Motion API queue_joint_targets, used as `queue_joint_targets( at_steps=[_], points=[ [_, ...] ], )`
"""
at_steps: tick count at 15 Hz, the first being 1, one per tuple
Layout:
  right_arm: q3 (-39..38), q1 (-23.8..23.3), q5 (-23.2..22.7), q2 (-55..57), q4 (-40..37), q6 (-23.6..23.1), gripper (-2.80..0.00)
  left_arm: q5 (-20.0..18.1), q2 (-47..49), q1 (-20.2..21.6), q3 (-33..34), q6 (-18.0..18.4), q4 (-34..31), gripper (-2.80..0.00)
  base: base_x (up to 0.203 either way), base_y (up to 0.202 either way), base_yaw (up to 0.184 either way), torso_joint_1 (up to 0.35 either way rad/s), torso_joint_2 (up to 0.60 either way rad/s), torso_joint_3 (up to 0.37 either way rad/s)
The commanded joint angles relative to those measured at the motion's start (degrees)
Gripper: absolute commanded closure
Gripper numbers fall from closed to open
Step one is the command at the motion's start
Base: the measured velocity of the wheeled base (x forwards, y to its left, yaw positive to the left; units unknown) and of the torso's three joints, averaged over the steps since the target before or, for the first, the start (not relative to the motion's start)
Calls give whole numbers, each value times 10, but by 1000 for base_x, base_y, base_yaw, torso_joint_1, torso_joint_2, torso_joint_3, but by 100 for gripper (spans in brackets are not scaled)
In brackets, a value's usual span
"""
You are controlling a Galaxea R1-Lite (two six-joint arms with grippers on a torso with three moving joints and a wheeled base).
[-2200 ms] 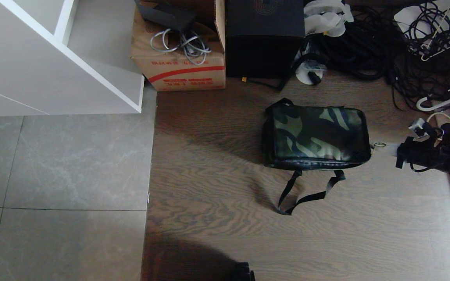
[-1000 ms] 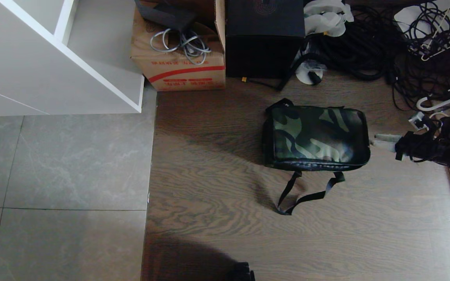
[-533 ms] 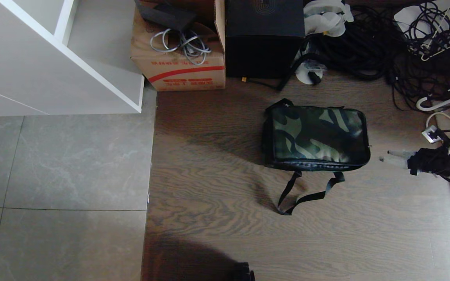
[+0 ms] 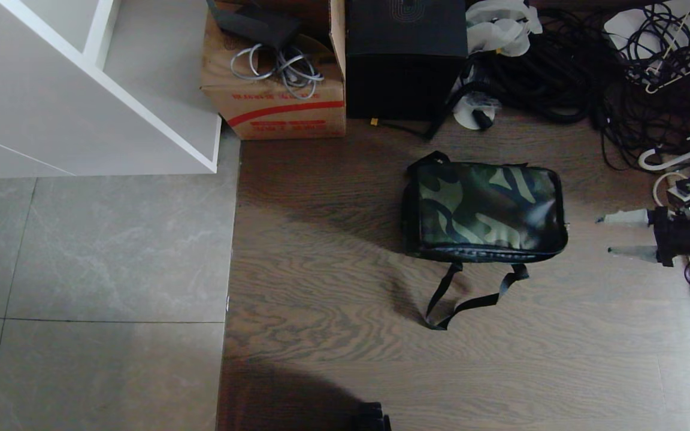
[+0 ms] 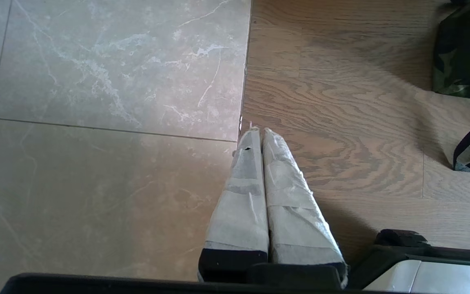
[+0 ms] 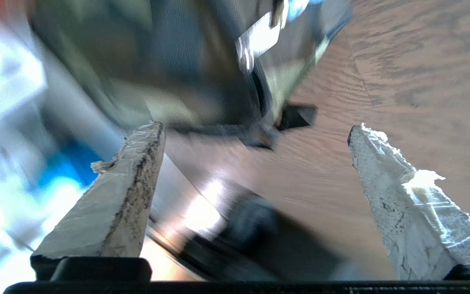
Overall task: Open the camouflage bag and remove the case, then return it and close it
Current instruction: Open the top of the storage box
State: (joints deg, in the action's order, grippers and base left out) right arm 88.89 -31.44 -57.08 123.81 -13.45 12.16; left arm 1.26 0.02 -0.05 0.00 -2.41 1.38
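I see the boxy green, black and tan camouflage bag (image 4: 484, 211) lying closed on the brown wood-grain floor (image 4: 333, 371). My right gripper (image 4: 613, 234) hovers just beside the bag's right end, its two grey-taped fingers (image 4: 623, 218) spread apart, pointing toward it.

A: How many bags and boxes?
B: One camouflage bag (image 4: 484, 209), one cardboard box (image 4: 273, 90), one black cube-shaped box (image 4: 405, 57).
A: And claws?
B: Two: a left claw (image 5: 255, 131) and a right claw (image 4: 611, 234).
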Motion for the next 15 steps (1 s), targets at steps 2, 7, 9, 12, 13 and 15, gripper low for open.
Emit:
queue_joint_targets(
  at_steps=[2,7,9,12,13,15],
  points=[
    [49,34,162,-9,-3,176,-280,0,0,0,5,0,0,0,0,0,0,0,0,0],
    [67,59,400,31,35,169,-280,1,0,0,5,0,0,0,0,0,0,0,0,0],
    [68,72,449,32,32,258,-280,1,0,0,5,0,0,0,0,0,0,0,0,0],
    [85,101,463,26,0,431,-280,0,0,0,5,0,0,0,0,0,0,0,0,0],
    [92,112,463,21,-7,469,-280,0,0,0,5,0,0,0,0,0,0,0,0,0],
    [95,135,454,20,-5,511,-280,1,0,0,5,0,0,0,0,0,0,0,0,0]
  ],
)
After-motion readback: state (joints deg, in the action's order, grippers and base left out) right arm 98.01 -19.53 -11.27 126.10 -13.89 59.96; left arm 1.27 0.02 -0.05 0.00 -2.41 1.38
